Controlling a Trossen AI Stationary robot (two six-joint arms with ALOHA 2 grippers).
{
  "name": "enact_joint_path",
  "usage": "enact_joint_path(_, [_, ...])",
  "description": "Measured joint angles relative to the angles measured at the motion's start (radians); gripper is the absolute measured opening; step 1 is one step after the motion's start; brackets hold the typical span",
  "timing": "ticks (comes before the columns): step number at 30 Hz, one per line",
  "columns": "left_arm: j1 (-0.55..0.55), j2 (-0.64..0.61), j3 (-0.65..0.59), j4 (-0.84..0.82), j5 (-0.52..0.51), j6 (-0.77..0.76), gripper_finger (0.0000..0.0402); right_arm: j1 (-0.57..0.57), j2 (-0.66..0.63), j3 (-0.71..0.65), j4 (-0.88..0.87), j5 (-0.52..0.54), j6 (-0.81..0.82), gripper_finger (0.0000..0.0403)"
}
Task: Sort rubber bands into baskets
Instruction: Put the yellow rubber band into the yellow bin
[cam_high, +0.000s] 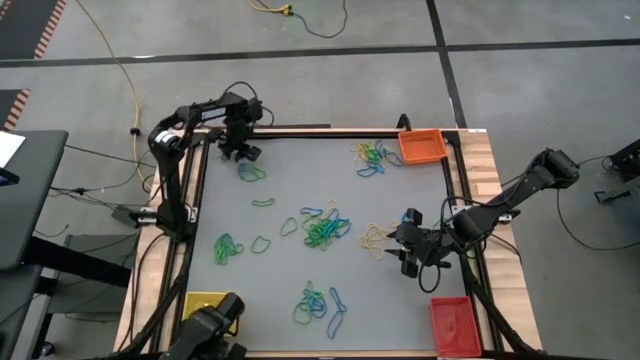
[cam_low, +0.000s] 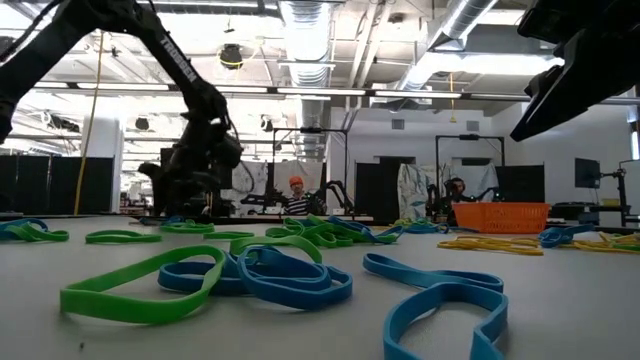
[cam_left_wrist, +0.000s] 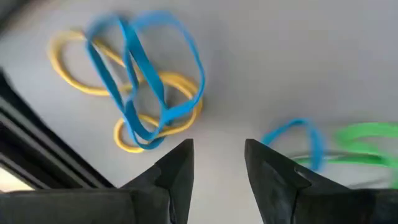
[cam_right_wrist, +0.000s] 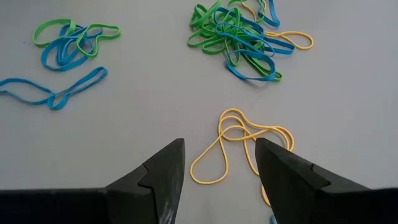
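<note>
I am working over the grey worktop (cam_high: 290, 180), where the bands are lying in scattered clumps: the biggest green-and-blue tangle (cam_high: 325, 228) near the middle, another clump (cam_high: 370, 158) at about one o'clock beside the orange basket (cam_high: 421, 147), and a smaller one (cam_high: 318, 302) at six o'clock. The red basket (cam_high: 454, 323) is sitting at five o'clock and the yellow basket (cam_high: 203, 300) at seven o'clock, partly hidden by another robot arm.

My right tool (cam_right_wrist: 219, 163) is hovering at about three o'clock with its fingers apart and nothing between them, pointing at a few looped yellow bands (cam_right_wrist: 239, 146) just ahead. To do this well I am judging that I should be lowering straight over one strand, pinching only yellow, and lifting slowly so the loops come free.

My left tool (cam_left_wrist: 219, 163) is waiting at eleven o'clock, fingers apart and empty, near a blue-and-yellow knot (cam_left_wrist: 134, 87).
</note>
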Motion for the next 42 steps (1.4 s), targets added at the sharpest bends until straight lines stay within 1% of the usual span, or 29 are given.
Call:
enact_joint_path(7, [0.014, -0.018, 0.077, -0.013, -0.009, 0.005, 0.0131, 0.000, 0.000, 0.000, 0.000, 0.000, 0.000, 0.0224])
enact_joint_path(9, [0.025, -0.016, 0.077, -0.014, -0.003, 0.003, 0.0127, 0.000, 0.000, 0.000, 0.000, 0.000, 0.000, 0.0224])
enact_joint_path(13, [0.044, 0.021, 0.052, -0.042, 0.049, 0.002, 0.0116, 0.000, 0.000, 0.000, 0.000, 0.000, 0.000, 0.0224])
enact_joint_path(17, [0.043, 0.073, 0.049, -0.068, -0.001, 0.007, 0.0110, 0.000, 0.000, 0.000, 0.000, 0.000, 0.000, 0.0224])
enact_joint_path(20, [0.043, 0.097, 0.049, -0.060, 0.011, 0.013, 0.0110, 0.000, 0.000, 0.000, 0.000, 0.000, 0.000, 0.0224])
enact_joint_path(26, [0.047, 0.104, 0.050, -0.062, 0.028, 0.028, 0.0108, 0.000, 0.000, 0.000, 0.000, 0.000, 0.000, 0.0224])
enact_joint_path(34, [0.048, 0.106, 0.066, -0.125, 0.009, 0.062, 0.0076, 0.000, 0.000, 0.000, 0.000, 0.000, 0.000, 0.0224])
enact_joint_path(38, [0.032, 0.106, 0.079, -0.124, 0.006, 0.083, 0.0080, 0.000, 0.000, 0.000, 0.000, 0.000, 0.000, 0.0224])
enact_joint_path(42, [0.025, 0.106, 0.085, -0.089, 0.000, 0.090, 0.0099, 0.000, 0.000, 0.000, 0.000, 0.000, 0.000, 0.0224])
